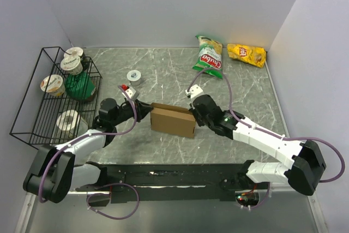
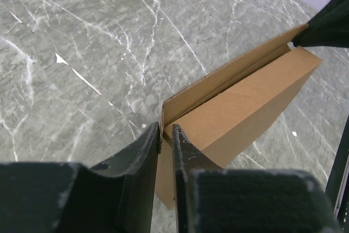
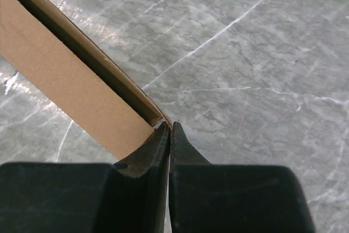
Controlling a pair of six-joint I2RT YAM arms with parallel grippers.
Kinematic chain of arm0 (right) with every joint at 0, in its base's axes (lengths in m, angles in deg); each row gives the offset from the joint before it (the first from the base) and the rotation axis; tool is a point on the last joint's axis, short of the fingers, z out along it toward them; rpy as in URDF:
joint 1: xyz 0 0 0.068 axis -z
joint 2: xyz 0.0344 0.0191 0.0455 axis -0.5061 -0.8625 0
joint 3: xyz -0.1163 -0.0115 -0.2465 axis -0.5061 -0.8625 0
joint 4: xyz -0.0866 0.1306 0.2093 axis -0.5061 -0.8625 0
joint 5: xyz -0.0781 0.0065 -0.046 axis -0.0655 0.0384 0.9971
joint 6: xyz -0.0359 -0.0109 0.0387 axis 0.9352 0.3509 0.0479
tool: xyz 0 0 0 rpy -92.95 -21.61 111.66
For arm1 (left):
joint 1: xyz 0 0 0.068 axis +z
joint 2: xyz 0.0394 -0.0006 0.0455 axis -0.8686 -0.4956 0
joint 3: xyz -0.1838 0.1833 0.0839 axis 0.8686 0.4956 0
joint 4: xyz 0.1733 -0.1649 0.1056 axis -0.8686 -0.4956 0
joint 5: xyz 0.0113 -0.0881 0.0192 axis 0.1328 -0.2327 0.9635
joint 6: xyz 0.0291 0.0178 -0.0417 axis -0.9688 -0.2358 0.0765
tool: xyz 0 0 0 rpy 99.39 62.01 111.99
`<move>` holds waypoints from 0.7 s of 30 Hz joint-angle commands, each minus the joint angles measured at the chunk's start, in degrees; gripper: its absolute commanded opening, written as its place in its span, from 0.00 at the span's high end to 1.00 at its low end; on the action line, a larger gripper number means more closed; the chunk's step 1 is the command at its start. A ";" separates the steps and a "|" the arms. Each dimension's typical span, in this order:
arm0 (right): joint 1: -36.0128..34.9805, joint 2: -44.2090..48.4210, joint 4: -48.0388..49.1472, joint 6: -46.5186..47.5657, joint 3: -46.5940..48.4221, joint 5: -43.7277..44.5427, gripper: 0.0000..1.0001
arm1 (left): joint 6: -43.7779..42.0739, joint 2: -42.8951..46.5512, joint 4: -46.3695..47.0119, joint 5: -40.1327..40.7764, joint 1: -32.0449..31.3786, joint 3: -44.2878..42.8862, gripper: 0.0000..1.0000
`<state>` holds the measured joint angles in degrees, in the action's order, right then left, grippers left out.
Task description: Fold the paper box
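Note:
The paper box (image 1: 173,120) is a plain brown cardboard box standing on the grey marble table between my two arms. My left gripper (image 1: 148,111) is at its left end. In the left wrist view the box (image 2: 245,107) stretches away to the upper right, and the left gripper (image 2: 166,133) is shut on the thin upright cardboard wall at the box's near corner. My right gripper (image 1: 194,115) is at the right end. The right wrist view has the box (image 3: 65,80) on the left, and the right gripper (image 3: 170,126) pinches the thin edge at its corner.
A black wire rack (image 1: 32,94) at the left holds cups, a green bag and a roll. A small white roll (image 1: 134,76) lies behind the box. A green snack bag (image 1: 209,57) and a yellow one (image 1: 247,54) lie at the back right.

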<state>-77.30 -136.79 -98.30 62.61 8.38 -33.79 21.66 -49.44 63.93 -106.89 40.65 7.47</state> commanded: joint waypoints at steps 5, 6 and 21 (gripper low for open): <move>-4.70 0.35 5.31 4.46 -1.37 8.39 0.99 | 5.24 4.85 -2.51 5.88 -0.84 2.00 0.43; -4.87 0.70 6.44 5.61 -1.90 8.12 0.99 | 5.50 6.60 -3.12 6.59 -0.84 2.18 0.37; -4.96 5.63 8.30 13.00 -6.73 -0.40 0.99 | 8.85 16.12 -15.96 12.58 -0.66 -2.64 0.11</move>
<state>-82.17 -132.02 -91.28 73.89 2.42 -31.30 30.03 -32.00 50.86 -94.26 40.06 8.74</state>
